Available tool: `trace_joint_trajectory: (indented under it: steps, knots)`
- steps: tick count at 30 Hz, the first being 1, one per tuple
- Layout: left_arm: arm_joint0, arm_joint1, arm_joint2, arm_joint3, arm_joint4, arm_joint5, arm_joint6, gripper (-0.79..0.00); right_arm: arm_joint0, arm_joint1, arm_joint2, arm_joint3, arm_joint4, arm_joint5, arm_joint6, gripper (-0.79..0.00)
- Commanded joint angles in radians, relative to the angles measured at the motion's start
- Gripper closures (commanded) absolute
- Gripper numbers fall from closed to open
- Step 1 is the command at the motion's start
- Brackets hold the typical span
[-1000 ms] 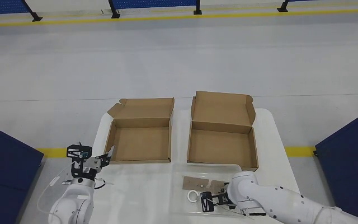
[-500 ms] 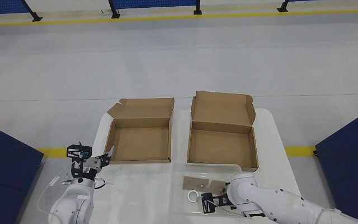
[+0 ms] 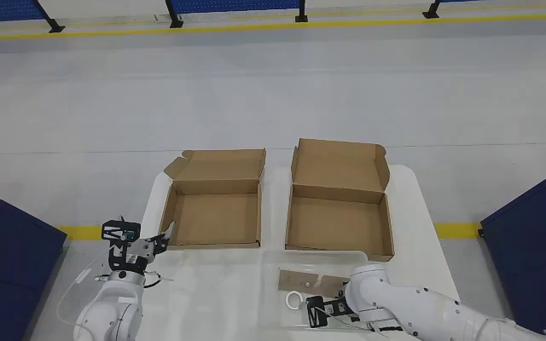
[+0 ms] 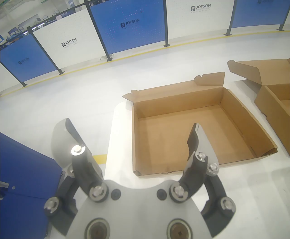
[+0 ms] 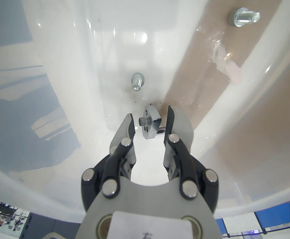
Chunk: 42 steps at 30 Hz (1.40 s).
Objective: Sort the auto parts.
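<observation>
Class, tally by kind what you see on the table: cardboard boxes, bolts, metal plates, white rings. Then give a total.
Cardboard boxes: 2
Bolts: 2
Metal plate: 1
White ring: 1
Total: 6

Both cardboard boxes open-topped, lids standing up along their far sides: left box [image 3: 213, 220], right box [image 3: 337, 226]. Way in from above, or over the low near walls. Narrow strip of table [image 3: 275, 230] between them.

Left gripper [image 4: 131, 125], fingers spread wide, near left box's near-left corner; near wall ahead of it.

Right gripper [image 5: 150, 120] down inside clear bin [image 3: 317, 253], fingers parted either side of metal plate [image 5: 151, 129]. Small bolt [image 5: 137, 82] just past it. Curved bin wall close alongside.
</observation>
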Motion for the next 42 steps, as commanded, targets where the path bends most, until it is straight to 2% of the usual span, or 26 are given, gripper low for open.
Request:
trace_joint_trajectory:
  steps: [1,15,32,42]
  knots:
    - [0.0,0.0,0.0,0.0,0.0,0.0,0.0,-0.785,-0.001,-0.002,0.003,0.001,-0.002,0.004,0.002,0.0]
    - [0.0,0.0,0.0,0.0,0.0,0.0,0.0,-0.785,-0.015,0.0,0.048,-0.021,-0.001,0.019,0.01,0.0]
    - [0.0,0.0,0.0,0.0,0.0,0.0,0.0,-0.785,-0.066,0.043,0.181,-0.062,0.035,0.037,-0.084,0.0]
    - [0.0,0.0,0.0,0.0,0.0,0.0,0.0,-0.785,-0.068,0.043,0.183,-0.063,0.036,0.036,-0.085,0.0]
